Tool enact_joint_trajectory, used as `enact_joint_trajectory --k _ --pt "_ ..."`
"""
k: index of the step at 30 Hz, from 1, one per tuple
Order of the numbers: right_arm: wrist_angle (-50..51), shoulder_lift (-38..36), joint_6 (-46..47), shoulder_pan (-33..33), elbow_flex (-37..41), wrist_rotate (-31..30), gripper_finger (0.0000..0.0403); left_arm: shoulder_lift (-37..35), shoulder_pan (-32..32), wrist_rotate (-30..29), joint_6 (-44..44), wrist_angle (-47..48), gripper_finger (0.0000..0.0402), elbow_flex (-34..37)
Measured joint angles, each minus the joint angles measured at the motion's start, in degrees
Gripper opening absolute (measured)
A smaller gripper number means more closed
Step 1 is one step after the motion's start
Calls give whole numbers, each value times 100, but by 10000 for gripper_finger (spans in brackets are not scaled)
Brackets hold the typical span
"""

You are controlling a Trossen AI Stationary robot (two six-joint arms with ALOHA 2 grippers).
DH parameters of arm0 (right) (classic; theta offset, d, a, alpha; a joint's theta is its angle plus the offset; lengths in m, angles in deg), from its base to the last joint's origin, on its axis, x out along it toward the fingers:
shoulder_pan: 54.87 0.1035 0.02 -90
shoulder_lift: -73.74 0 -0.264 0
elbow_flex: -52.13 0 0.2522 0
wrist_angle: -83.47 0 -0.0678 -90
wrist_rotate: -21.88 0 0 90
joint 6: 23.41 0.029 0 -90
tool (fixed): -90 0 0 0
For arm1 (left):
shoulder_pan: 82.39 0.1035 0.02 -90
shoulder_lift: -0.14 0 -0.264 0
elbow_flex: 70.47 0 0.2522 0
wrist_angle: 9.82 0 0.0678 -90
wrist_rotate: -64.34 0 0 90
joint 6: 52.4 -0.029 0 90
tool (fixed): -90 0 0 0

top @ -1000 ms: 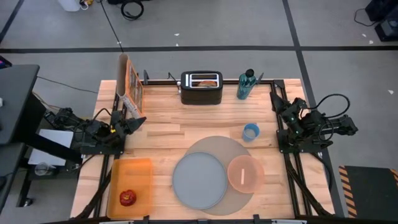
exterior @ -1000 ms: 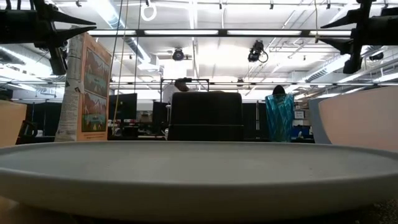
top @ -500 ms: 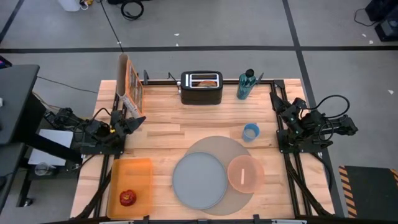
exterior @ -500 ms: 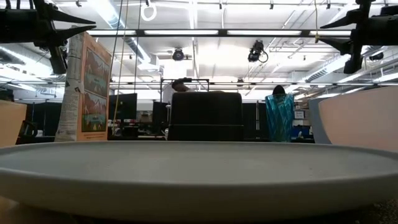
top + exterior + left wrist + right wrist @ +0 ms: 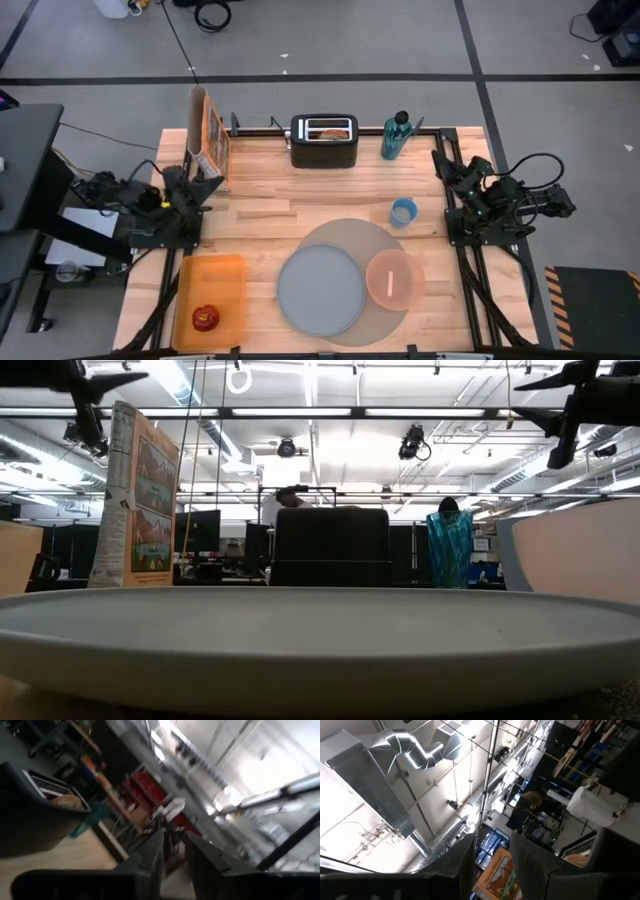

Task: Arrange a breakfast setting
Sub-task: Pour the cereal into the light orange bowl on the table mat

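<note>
The round grey mat [image 5: 345, 238] lies at the table's near middle. On it rest the grey-blue plate [image 5: 320, 290] and the pink bowl [image 5: 380, 268], with a pale spoon [image 5: 390, 284] in the bowl. The blue cup [image 5: 403, 212] stands just beyond the mat. The red apple [image 5: 205, 318] sits in an orange tray [image 5: 212, 280] at the near left. The bagel [image 5: 335, 130] sticks out of the black toaster [image 5: 324, 145]. My left gripper [image 5: 203, 180] hovers at the left edge, raised, slightly open and holding nothing. My right gripper [image 5: 440, 160] hovers open at the right edge.
A cereal box [image 5: 208, 140] stands upright at the far left, close to my left gripper. A teal bottle [image 5: 396, 135] stands at the far right beside the toaster. Bare wood lies between the toaster and the mat.
My left gripper has risen and drawn back toward the table's far left corner, rolling a little, nearer the cereal box. My right gripper has tipped slightly upward in place. None of the objects on the table has moved.
</note>
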Motion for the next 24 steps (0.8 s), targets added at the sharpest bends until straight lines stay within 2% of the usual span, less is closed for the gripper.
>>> enact_joint_trajectory --k 3,7,10,13,18,21,24 --pt "11 17 -255 0 -116 -55 132 100 -94 356 577 1454 107 -710" --pt "12 17 -453 0 -247 -152 132 625 -221 762 1345 3014 109 -1698" --pt "23 17 -488 0 -267 -155 132 1267 -264 936 1780 3983 109 -2437" --pt "132 17 -465 0 -267 -180 132 1986 -257 931 1842 4776 109 -3263" --pt "179 15 -511 -2 -267 -303 132 3206 -179 823 2290 6912 109 -4581" --pt "177 15 -570 0 -268 -301 132 3798 -97 939 3063 8365 111 -5090" --pt "175 15 -604 0 -270 -288 132 4247 -37 1417 3566 9217 123 -5336"
